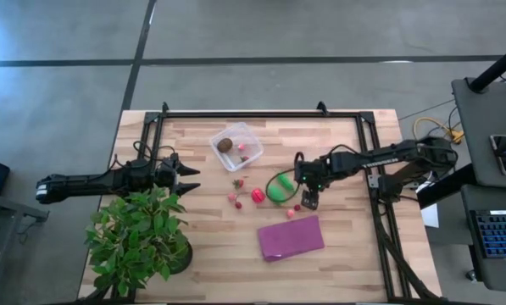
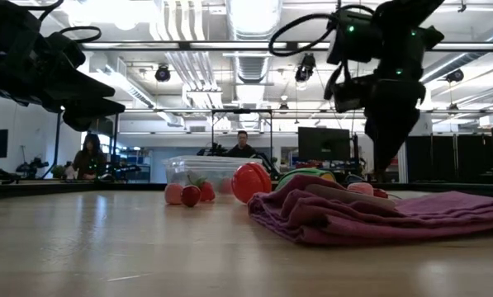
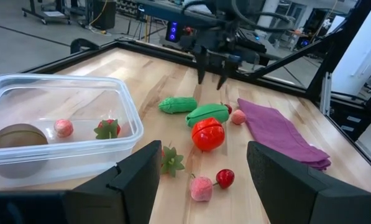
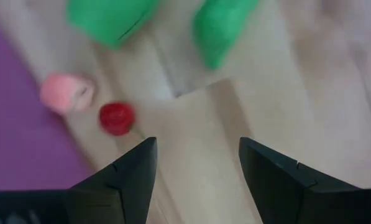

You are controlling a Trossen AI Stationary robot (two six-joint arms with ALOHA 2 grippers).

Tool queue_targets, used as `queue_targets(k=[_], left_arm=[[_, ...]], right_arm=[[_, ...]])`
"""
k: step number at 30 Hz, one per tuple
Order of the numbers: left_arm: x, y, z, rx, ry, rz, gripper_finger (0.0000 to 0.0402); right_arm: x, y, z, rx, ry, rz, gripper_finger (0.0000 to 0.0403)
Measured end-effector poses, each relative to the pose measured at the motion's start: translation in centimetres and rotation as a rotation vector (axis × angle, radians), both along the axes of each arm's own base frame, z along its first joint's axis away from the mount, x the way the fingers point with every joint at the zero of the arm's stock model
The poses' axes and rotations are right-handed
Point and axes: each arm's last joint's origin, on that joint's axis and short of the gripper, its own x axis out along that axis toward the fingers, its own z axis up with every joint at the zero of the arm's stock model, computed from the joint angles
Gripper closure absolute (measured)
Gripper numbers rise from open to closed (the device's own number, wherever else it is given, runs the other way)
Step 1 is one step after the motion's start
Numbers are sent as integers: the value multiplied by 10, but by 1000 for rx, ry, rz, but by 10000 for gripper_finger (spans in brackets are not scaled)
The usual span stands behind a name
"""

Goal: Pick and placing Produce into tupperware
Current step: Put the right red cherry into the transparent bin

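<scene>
The clear square tupperware stands near the table's far edge. It holds a brown ball, a pink piece and a strawberry. Two green oblong pieces, a red round one and small red and pink pieces lie on the wood in the middle. My right gripper hangs open, pointing down, above a red berry and a pink piece, right of the green pieces. My left gripper is open, level, left of the produce.
A crumpled purple cloth lies near the table's near edge, just below my right gripper. A leafy potted plant stands at the near left corner, under my left arm. A black frame borders the tabletop. People sit in the room behind.
</scene>
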Motion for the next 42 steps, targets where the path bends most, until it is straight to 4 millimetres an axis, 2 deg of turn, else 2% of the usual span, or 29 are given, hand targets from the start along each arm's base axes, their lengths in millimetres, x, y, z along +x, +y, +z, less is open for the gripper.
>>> queue_targets(k=[4,7,15,23,33,42], left_arm=[[0,0,0,0,0,0,178],[0,0,0,0,0,0,178],[0,0,0,0,2,0,178],[0,0,0,0,2,0,178],[0,0,0,0,2,0,178],[0,0,-1,0,4,0,178]], right_arm=[[4,23,-1,-88,-82,279,183],[5,37,-3,-129,-126,396,183],[8,42,-15,-116,-112,346,183],[12,52,-22,-107,-113,391,183],[20,58,-44,-125,-76,365,183],[21,56,-42,-185,-87,353,199]])
